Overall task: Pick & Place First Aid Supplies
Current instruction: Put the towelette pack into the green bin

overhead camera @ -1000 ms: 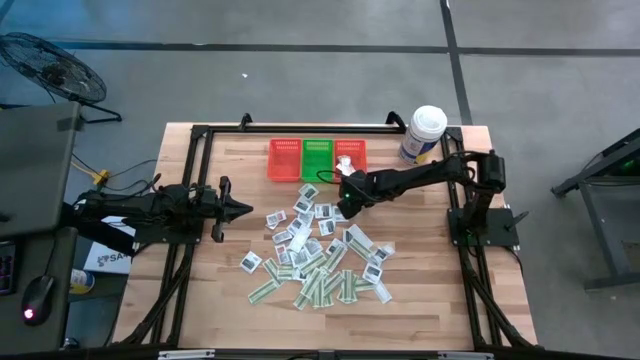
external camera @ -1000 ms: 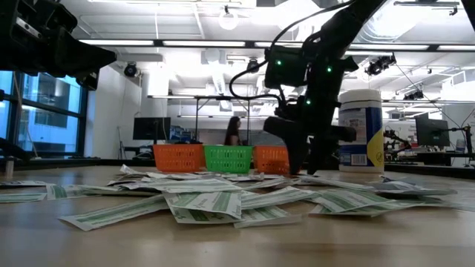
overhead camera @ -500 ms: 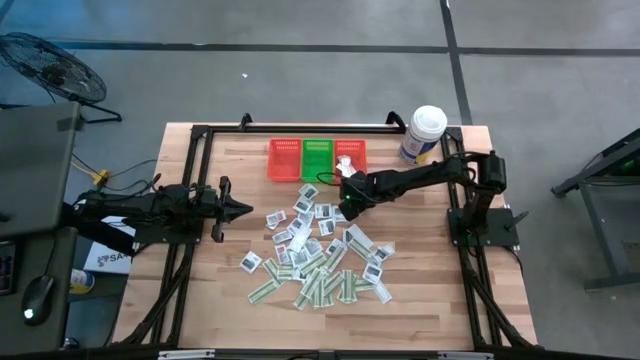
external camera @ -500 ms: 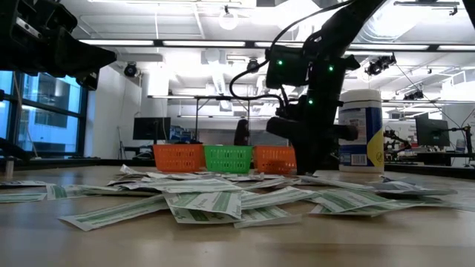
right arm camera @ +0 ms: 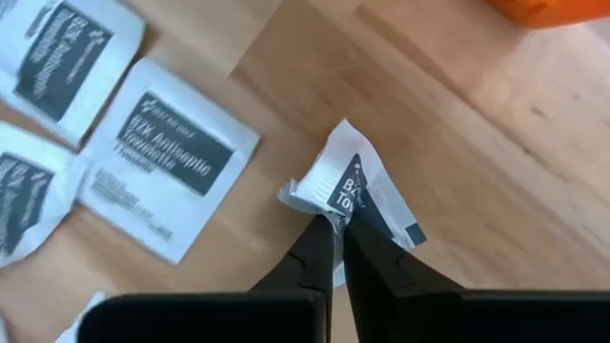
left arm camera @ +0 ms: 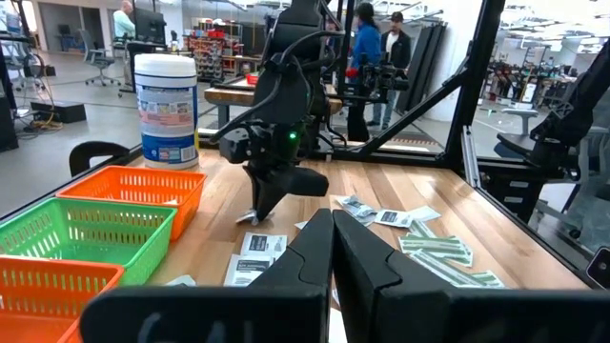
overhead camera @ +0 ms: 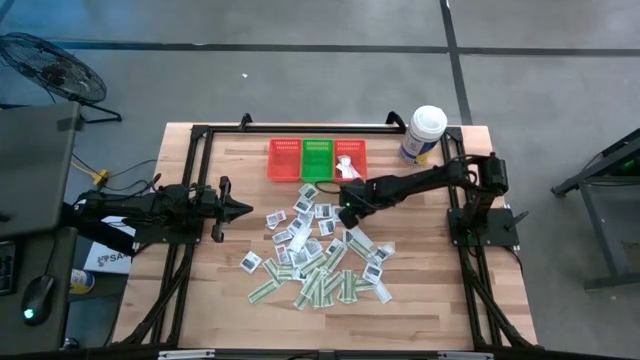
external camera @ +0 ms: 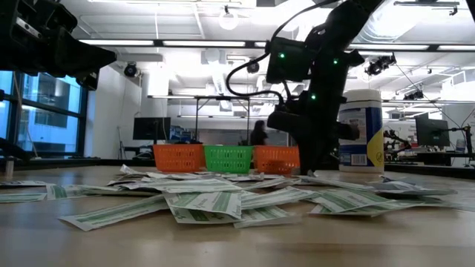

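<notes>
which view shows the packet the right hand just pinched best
The right wrist view: the white packet fills the middle, crumpled between the shut right hand. The left wrist view shows it small at the fingertips; the high and low views hide it behind the arm.

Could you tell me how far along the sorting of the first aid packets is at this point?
Done: a few white packets already lie in the right-hand orange basket. In hand: the right gripper is shut on a white packet with dark print near the baskets. Left: dozens of packets remain scattered on the table; the left gripper waits shut at the table's left.
</notes>
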Robot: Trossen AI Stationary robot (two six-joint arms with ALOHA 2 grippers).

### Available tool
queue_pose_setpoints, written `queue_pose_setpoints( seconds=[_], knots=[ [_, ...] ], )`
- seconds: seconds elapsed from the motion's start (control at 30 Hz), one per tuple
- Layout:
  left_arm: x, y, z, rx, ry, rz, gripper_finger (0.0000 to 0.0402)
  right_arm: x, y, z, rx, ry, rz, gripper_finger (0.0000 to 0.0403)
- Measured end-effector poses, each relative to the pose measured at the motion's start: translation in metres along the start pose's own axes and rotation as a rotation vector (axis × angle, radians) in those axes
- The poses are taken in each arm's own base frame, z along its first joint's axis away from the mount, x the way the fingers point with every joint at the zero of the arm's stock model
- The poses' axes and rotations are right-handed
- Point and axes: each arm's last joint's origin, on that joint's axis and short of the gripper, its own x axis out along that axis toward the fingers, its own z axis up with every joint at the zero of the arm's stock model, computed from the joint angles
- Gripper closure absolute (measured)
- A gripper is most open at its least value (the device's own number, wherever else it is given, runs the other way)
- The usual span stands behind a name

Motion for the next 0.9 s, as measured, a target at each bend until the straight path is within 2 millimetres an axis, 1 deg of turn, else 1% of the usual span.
queue_pose_setpoints(
  seconds=[0.13, 0.3, 0.53, 0.63, 0.7, 0.8, 0.9],
  knots=[
    [0.000, 0.000, 0.000, 0.000, 0.000, 0.000, 0.0400, -0.003, 0.003, -0.003, -0.013, 0.006, 0.016, 0.0396],
    [0.000, 0.000, 0.000, 0.000, 0.000, 0.000, 0.0400, -0.023, 0.002, -0.007, -0.023, 0.007, 0.052, 0.0398],
    [0.000, 0.000, 0.000, 0.000, 0.000, 0.000, 0.0400, -0.068, -0.001, -0.001, -0.022, -0.117, 0.170, 0.0400],
    [0.000, 0.000, 0.000, 0.000, 0.000, 0.000, 0.0400, -0.087, 0.000, 0.004, -0.011, -0.207, 0.257, 0.0400],
    [0.000, 0.000, 0.000, 0.000, 0.000, 0.000, 0.0400, -0.096, 0.003, 0.010, -0.023, -0.275, 0.320, 0.0400],
    [0.000, 0.000, 0.000, 0.000, 0.000, 0.000, 0.0400, -0.102, 0.005, 0.021, -0.010, -0.353, 0.403, 0.0400],
    [0.000, 0.000, 0.000, 0.000, 0.000, 0.000, 0.0400, -0.105, 0.006, 0.037, 0.017, -0.400, 0.443, 0.0400]
  ],
)
